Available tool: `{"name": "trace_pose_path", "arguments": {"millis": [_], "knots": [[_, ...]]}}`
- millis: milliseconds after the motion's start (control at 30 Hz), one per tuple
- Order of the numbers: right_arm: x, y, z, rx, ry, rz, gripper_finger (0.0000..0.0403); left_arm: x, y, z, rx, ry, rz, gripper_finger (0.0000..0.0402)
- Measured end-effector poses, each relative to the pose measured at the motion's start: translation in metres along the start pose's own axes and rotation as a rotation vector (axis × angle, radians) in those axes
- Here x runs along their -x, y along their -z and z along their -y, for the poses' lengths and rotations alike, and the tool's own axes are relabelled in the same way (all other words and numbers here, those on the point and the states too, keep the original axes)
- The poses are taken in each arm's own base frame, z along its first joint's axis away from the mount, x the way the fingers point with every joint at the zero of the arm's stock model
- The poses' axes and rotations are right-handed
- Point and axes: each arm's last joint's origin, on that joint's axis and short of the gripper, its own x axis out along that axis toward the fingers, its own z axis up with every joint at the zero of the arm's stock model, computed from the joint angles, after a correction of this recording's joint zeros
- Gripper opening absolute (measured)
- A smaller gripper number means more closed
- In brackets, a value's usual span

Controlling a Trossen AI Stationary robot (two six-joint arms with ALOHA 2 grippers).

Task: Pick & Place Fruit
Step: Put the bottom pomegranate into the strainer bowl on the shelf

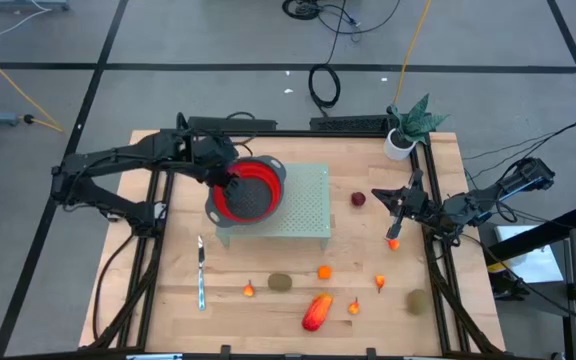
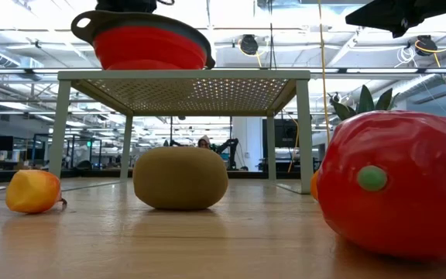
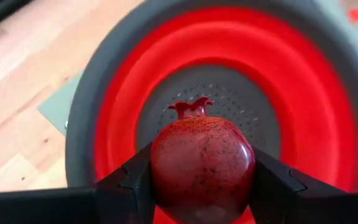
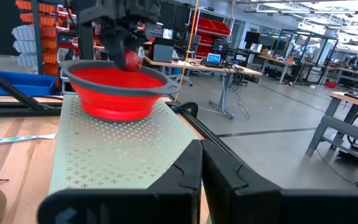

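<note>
Gripping pomegranate over red bowl, crown toward bowl: left end effector; right end effector clenched, empty

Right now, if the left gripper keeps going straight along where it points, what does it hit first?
The left gripper, shut on the dark-red fruit, points down into the red bowl. The fruit would likely meet the bowl's grey perforated bottom first; the gap is hard to judge.
</note>
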Motion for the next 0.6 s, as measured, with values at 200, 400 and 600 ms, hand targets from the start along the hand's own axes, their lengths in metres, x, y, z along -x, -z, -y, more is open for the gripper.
{"name": "trace_pose_path", "arguments": {"millis": [200,400,600], "knots": [[0.000,0.000,0.000,0.000,0.000,0.000,0.0000,-0.018,-0.002,0.004,-0.006,-0.009,-0.087,0.0184],[0.000,0.000,0.000,-0.001,0.000,0.000,0.0000,-0.031,-0.002,0.006,-0.007,-0.017,-0.159,0.0184],[0.000,0.000,0.000,-0.001,0.000,0.000,0.0000,-0.030,0.000,0.006,-0.006,-0.010,-0.185,0.0205]]}}
